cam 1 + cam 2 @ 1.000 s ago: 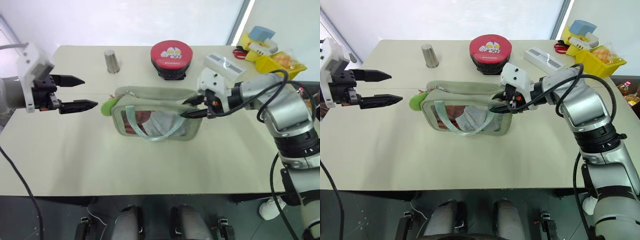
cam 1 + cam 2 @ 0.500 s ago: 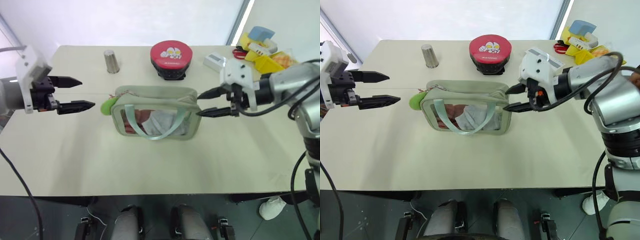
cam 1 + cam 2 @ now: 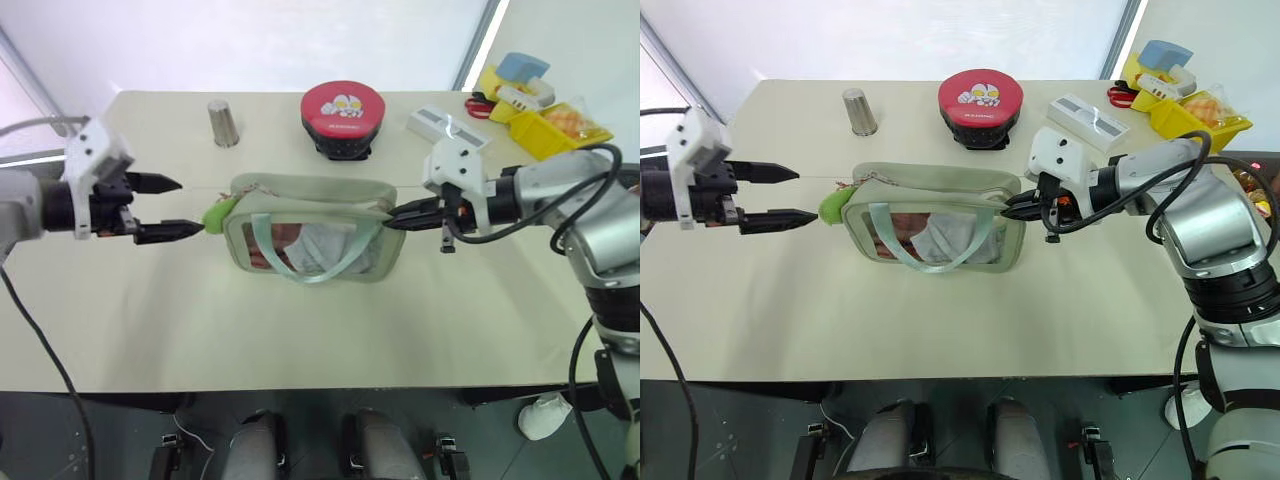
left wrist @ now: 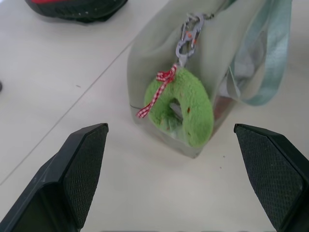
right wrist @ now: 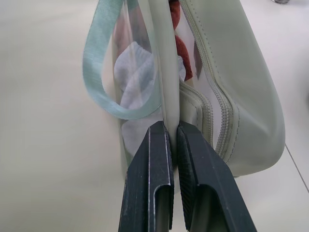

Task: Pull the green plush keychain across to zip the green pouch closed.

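Note:
The pale green pouch (image 3: pixel 310 228) lies mid-table, its mint strap across the clear window and its zipper open along the top. At its left end the green plush keychain (image 4: pixel 186 104) hangs from a silver clasp, with a red checked ribbon tied on it. My left gripper (image 3: pixel 188 207) is open just left of the keychain, its nearer fingertip (image 3: pixel 197 228) almost touching the plush. My right gripper (image 3: pixel 393 217) is shut on the pouch's right end. In the right wrist view its fingers (image 5: pixel 150 179) pinch the pouch's (image 5: pixel 231 111) front rim beside the zipper.
A round red-and-black case (image 3: pixel 343 110) and a metal cup (image 3: pixel 223 122) stand behind the pouch. A white box (image 3: pixel 447 126) and yellow bins (image 3: pixel 545 122) of small items sit at the far right. Bare tabletop (image 3: pixel 300 330) stretches in front of the pouch.
My right gripper has come in and shut on the pouch's right end. My left gripper, still open, has sunk a little and moved right, close to the keychain.

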`<state>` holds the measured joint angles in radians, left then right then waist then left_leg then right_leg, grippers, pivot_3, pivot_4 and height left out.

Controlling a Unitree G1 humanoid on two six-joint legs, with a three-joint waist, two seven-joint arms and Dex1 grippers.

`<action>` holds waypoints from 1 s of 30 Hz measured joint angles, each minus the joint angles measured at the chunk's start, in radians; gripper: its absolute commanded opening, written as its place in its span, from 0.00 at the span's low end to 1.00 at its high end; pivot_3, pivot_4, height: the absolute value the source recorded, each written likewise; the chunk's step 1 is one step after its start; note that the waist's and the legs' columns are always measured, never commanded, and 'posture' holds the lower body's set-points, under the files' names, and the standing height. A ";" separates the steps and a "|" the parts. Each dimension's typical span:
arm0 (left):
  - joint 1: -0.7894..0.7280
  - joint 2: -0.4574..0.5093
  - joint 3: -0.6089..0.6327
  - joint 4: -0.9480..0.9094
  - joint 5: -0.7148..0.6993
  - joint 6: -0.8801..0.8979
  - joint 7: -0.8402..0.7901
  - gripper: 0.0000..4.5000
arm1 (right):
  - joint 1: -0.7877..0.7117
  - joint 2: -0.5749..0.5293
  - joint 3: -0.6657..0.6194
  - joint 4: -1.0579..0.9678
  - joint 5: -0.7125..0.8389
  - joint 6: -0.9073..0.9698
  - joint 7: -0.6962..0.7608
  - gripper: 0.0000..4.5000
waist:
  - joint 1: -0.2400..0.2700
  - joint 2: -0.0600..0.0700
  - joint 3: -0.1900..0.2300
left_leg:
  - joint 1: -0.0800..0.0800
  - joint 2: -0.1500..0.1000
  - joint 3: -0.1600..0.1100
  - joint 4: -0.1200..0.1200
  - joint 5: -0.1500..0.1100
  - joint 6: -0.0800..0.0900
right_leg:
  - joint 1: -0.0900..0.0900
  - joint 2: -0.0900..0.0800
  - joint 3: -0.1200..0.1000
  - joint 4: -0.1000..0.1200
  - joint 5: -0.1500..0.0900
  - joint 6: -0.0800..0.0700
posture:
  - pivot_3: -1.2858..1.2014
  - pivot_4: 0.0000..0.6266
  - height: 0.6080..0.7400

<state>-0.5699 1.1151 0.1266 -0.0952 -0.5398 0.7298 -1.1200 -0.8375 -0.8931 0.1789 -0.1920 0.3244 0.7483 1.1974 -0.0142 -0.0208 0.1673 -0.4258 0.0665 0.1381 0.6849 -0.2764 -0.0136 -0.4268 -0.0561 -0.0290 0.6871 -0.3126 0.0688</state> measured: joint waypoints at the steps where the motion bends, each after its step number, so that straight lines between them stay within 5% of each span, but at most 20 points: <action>1: 0.004 -0.020 -0.010 0.000 0.009 -0.001 0.012 1.00 | 0.000 0.000 0.000 0.000 0.000 -0.001 0.000 0.02 | 0.000 0.000 0.000 | 0.000 0.000 0.000 0.000 0.000 0.000 | 0.000 0.000 0.000 0.000 0.000 0.000 | 0.52 0.24 1.00; 8: -0.009 -0.094 -0.077 -0.001 0.040 0.000 0.046 1.00 | -0.002 0.002 0.001 0.000 -0.001 0.000 -0.005 0.02 | -0.001 0.000 0.000 | 0.000 0.000 0.000 0.000 0.000 0.000 | 0.000 0.000 0.000 0.000 0.000 0.000 | 0.52 0.24 1.00; 11: -0.010 -0.098 -0.080 -0.003 0.053 -0.005 0.047 0.82 | -0.002 0.003 0.001 0.000 -0.001 0.001 -0.011 0.00 | -0.001 0.000 0.000 | 0.000 0.000 0.000 0.000 0.000 0.000 | 0.000 0.000 0.000 0.000 0.000 0.000 | 0.52 0.24 1.00; 17: -0.015 -0.099 -0.082 -0.003 0.058 -0.014 0.030 0.14 | -0.002 0.003 0.001 0.000 -0.005 0.000 -0.018 0.00 | 0.000 0.000 0.000 | 0.000 0.000 0.000 0.000 0.000 0.000 | 0.000 0.000 0.000 0.000 0.000 0.000 | 0.52 0.24 1.00; 18: -0.016 -0.095 -0.082 -0.002 0.058 -0.014 0.027 0.13 | -0.002 0.003 0.001 0.000 -0.005 0.000 -0.018 0.00 | -0.001 0.000 0.000 | 0.000 0.000 0.000 0.000 0.000 0.000 | 0.000 0.000 0.000 0.000 0.000 0.000 | 0.52 0.24 1.00; 19: -0.023 -0.092 -0.080 0.000 0.058 -0.013 0.020 0.01 | -0.002 0.003 0.001 0.000 -0.005 0.000 -0.018 0.00 | 0.000 0.000 0.000 | 0.000 0.000 0.000 0.000 0.000 0.000 | 0.000 0.000 0.000 0.000 0.000 0.000 | 0.52 0.24 1.00; 30: -0.265 -0.146 -0.114 0.006 0.074 -0.014 0.018 0.00 | -0.006 0.017 0.002 0.020 -0.009 -0.019 -0.028 0.00 | 0.003 0.000 0.000 | 0.000 -0.001 -0.001 0.001 0.000 0.000 | 0.001 0.000 0.000 0.000 0.000 0.000 | 0.52 0.24 1.00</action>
<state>-0.8346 0.9694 0.0125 -0.0888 -0.4657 0.7162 -1.1022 -0.8434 -0.8764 0.1805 -0.1722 0.3157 0.7291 1.1691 -0.0116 -0.0211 0.1672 -0.4259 0.0656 0.1375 0.6859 -0.2764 -0.0136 -0.4255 -0.0557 -0.0287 0.6869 -0.3125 0.0688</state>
